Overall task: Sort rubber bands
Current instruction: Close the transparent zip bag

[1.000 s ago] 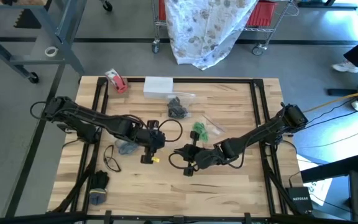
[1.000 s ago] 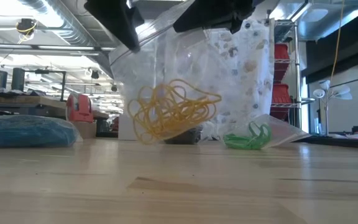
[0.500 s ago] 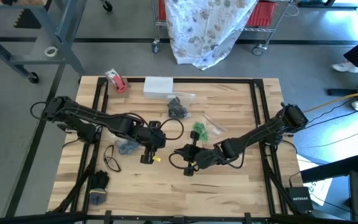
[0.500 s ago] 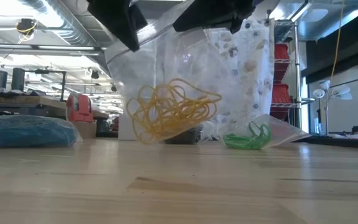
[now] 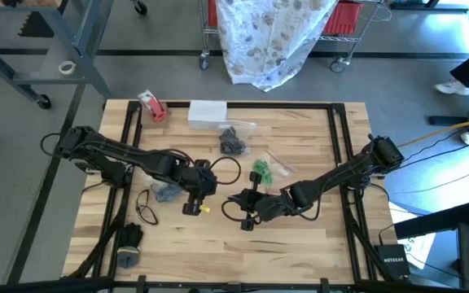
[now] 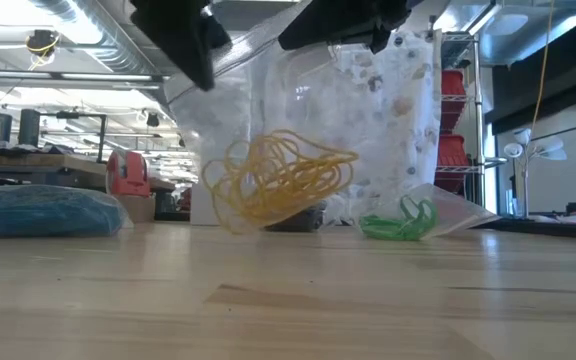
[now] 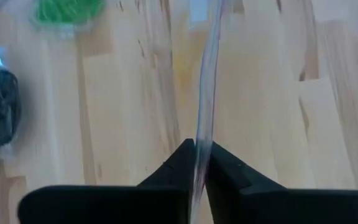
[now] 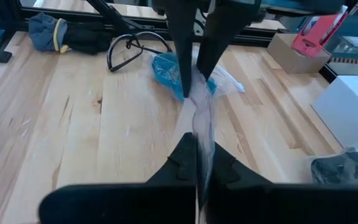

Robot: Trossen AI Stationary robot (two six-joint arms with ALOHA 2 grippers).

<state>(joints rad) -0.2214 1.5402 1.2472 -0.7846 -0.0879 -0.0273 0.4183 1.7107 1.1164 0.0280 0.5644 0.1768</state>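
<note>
Grippers, left (image 7: 201, 163) and right (image 8: 198, 163), each pinch tight an edge of the clear bag (image 6: 298, 120) holding yellow rubber bands (image 6: 278, 180) above the table (image 5: 300, 252).

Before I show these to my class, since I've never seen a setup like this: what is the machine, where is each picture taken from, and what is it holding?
It is a robot with two dark arms at a wooden table. One picture looks straight down from above, one looks level across the tabletop, and two come from cameras on the arms' wrists.

Both arms meet near the middle. The left gripper and the right gripper are each shut on an edge of the same clear plastic bag, holding it up between them. In the level view, yellow rubber bands hang inside it.

On the table lie green rubber bands, black rubber bands and blue rubber bands, each bunch on or in its own clear bag. There is also a white box and a red-and-white tape roll.
</note>
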